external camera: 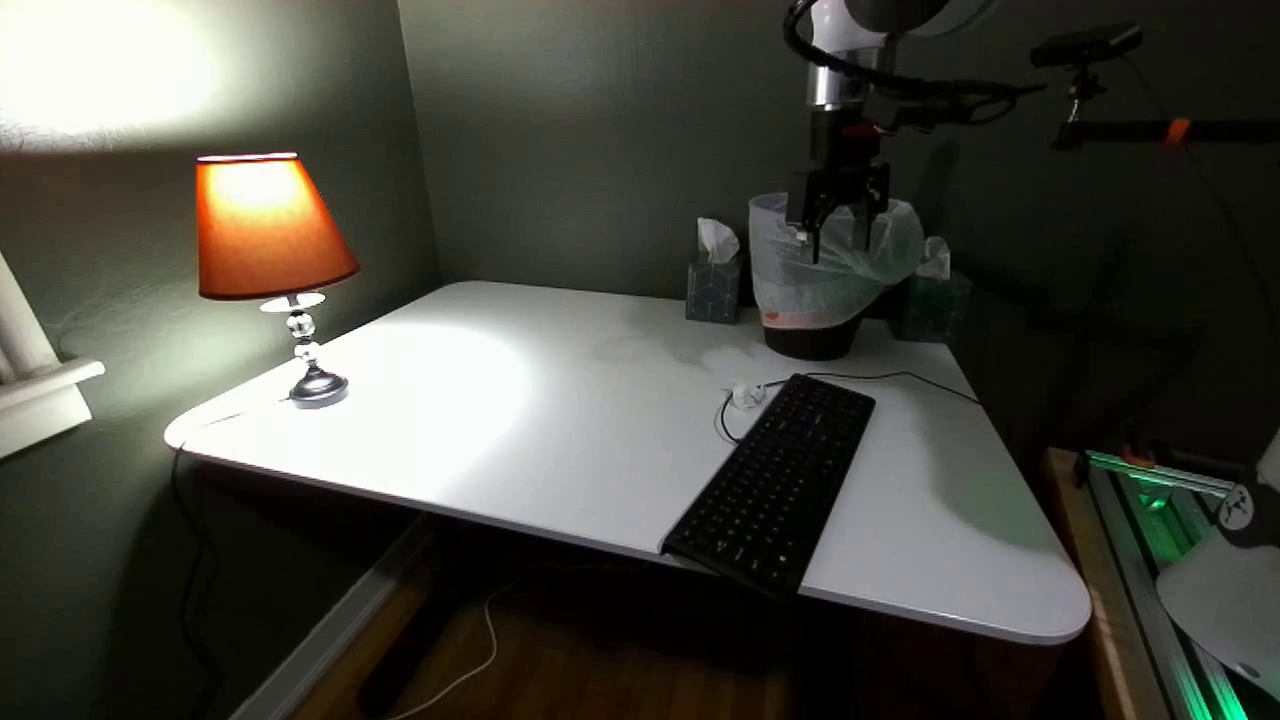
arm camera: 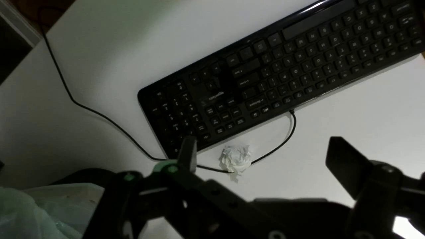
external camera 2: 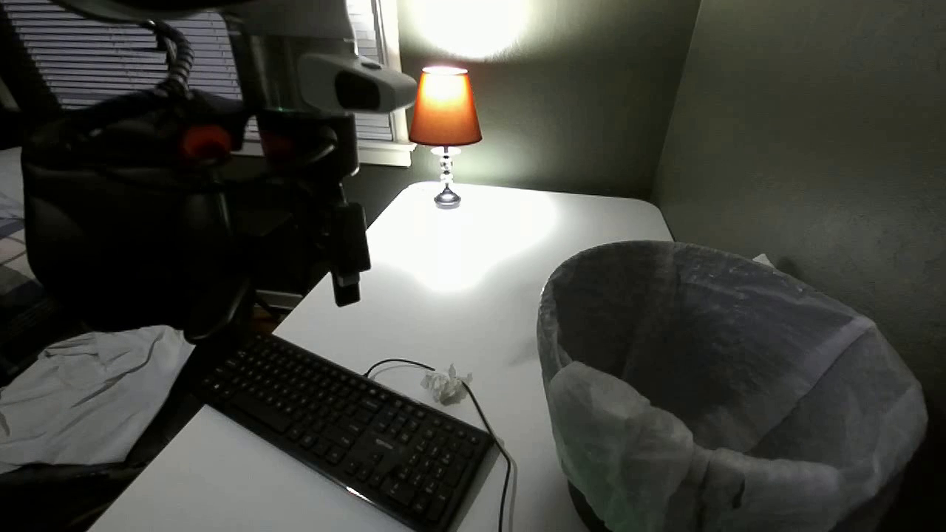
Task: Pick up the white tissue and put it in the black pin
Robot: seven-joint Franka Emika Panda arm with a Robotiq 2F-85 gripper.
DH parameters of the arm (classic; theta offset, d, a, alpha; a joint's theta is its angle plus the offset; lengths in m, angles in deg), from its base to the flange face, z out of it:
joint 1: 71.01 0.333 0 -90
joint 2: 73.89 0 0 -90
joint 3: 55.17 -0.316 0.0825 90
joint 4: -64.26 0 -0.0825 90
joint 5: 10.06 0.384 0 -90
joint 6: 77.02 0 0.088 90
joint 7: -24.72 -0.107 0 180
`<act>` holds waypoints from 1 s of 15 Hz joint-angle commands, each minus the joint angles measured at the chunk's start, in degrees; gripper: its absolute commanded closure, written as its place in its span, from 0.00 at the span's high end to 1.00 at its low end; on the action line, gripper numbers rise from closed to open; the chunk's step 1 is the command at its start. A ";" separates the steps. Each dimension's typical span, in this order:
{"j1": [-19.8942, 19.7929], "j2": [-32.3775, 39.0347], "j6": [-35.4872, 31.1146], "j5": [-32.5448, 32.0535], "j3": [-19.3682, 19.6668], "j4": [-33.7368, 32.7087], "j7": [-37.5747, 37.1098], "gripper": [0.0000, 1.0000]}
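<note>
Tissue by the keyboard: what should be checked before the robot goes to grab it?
1. Tissue visible in wrist view: ok, beside the keyboard.
2. Fingers open: ok, wide apart.
3. Tissue centred between fingers: not ok, it shows nearer one of them.
4. Fingers down at tissue: not ok, well above the desk.
5. Tissue free of the cable: cannot tell, they overlap.
6. Bin open on top: ok.

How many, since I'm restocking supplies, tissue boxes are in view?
2, in an exterior view: one tissue box left of the lined wastebasket, another tissue box right of it. Others may be hidden.
</note>
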State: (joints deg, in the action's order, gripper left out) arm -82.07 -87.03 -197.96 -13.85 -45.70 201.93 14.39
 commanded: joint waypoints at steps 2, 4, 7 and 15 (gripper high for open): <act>-0.15 9.33 -4.48 3.12 1.12 -2.47 2.32 1.00; -0.15 12.02 -7.54 3.36 1.12 -2.63 2.51 1.00; -0.10 15.59 -10.86 4.46 1.12 -2.86 3.88 1.00; 0.10 15.57 -10.48 2.65 0.97 -2.63 2.09 1.00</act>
State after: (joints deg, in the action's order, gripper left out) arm -82.23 -71.46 -208.54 -11.20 -45.00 199.38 16.47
